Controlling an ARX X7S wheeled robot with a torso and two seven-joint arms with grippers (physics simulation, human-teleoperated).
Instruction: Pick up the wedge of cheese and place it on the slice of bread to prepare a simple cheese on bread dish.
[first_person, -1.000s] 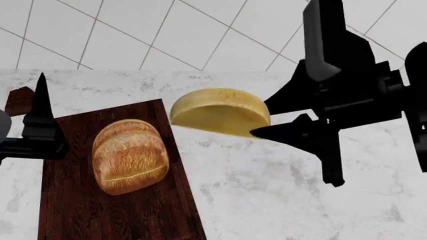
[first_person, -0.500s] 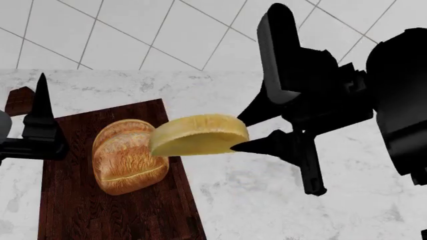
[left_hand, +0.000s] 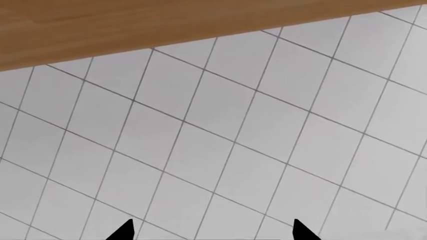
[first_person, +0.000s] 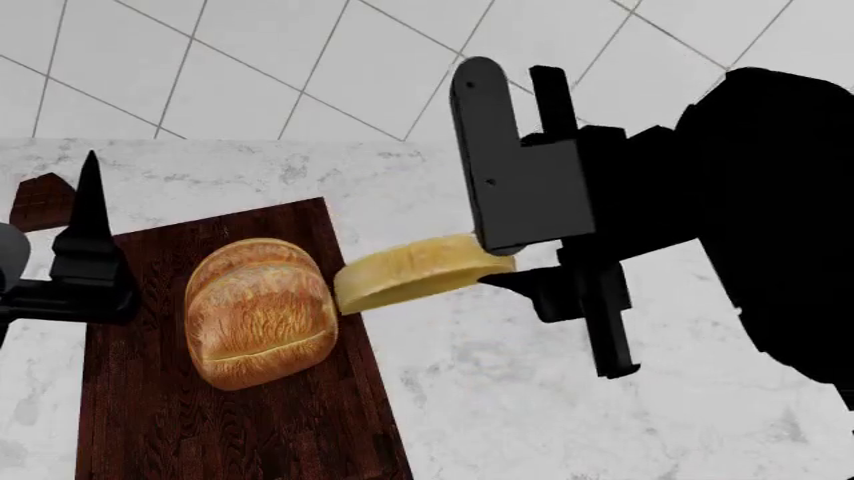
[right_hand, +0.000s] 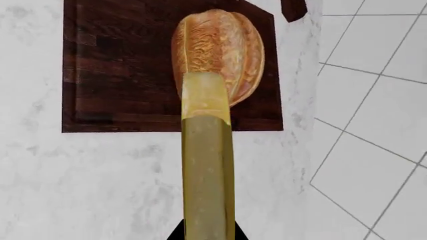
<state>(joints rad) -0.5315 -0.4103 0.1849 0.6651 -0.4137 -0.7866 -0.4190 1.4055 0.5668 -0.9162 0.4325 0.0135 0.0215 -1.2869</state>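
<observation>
The wedge of cheese has turned edge-on to the head camera, clamped in the right end effector beside the slice of bread.

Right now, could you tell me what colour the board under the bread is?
Dark reddish-brown wood grain; the board shows best in the right wrist view.

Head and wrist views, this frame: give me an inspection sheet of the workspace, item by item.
Surface: white marbled counter, with a dark wooden board on it.
Job's things: slice of bread lies on the board; wedge of cheese is held in the air beside the bread, not yet on it.
Clutter: small dark brown block at the counter's far left.
Grippers: right gripper shut on the cheese; left gripper open, empty, facing the wall.
Cables: nothing seen.
Surroundings: white tiled wall; a wooden panel above it.
</observation>
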